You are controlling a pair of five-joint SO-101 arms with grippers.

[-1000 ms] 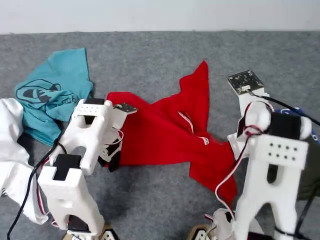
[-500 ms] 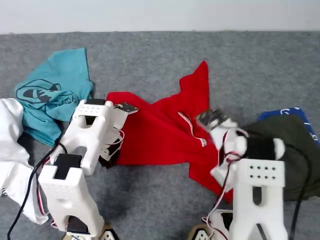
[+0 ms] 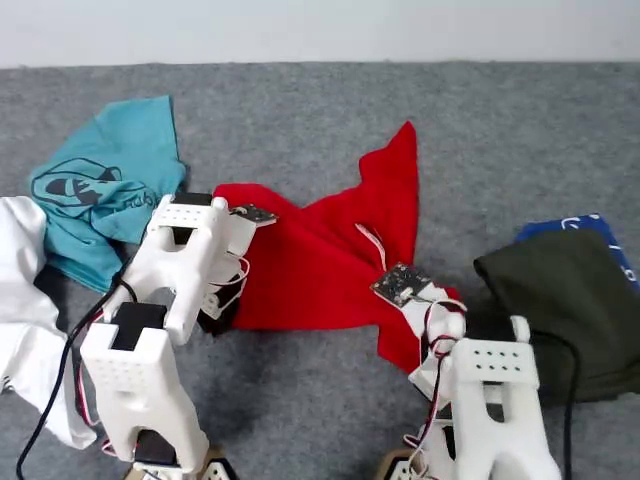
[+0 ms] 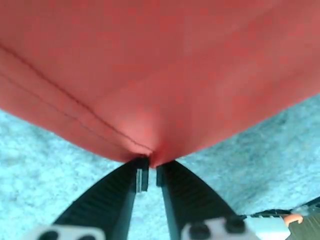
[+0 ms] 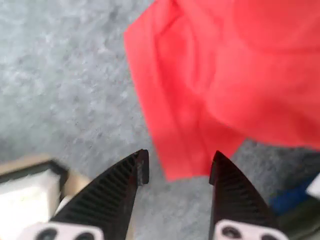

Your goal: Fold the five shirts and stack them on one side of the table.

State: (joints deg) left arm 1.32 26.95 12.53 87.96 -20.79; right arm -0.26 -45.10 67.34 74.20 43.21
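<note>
In the high view, the red shirt (image 3: 330,260) lies spread but rumpled across the middle of the grey tabletop (image 3: 300,110), unfolded, so it is probably the piece being worked on. The left arm (image 3: 185,265) stands at the shirt's left edge and the right arm (image 3: 490,390) near its lower right corner. With one arm at each end, they look set to draw the cloth flat before folding. A teal shirt (image 3: 105,185) and a white shirt (image 3: 25,300) lie loose on the left. On the right, a dark green shirt (image 3: 560,300) covers most of a blue shirt (image 3: 585,228). These two are folded and stacked, so the task seems partway along.

In the left wrist view, the left gripper (image 4: 149,172) is clamped on the red shirt's hem, and the fabric puckers into its tips. That hold anchors this side.

In the right wrist view, the right gripper (image 5: 178,165) holds nothing. Its jaws stand apart over a free corner of the red shirt, likely lined up to take it.
</note>
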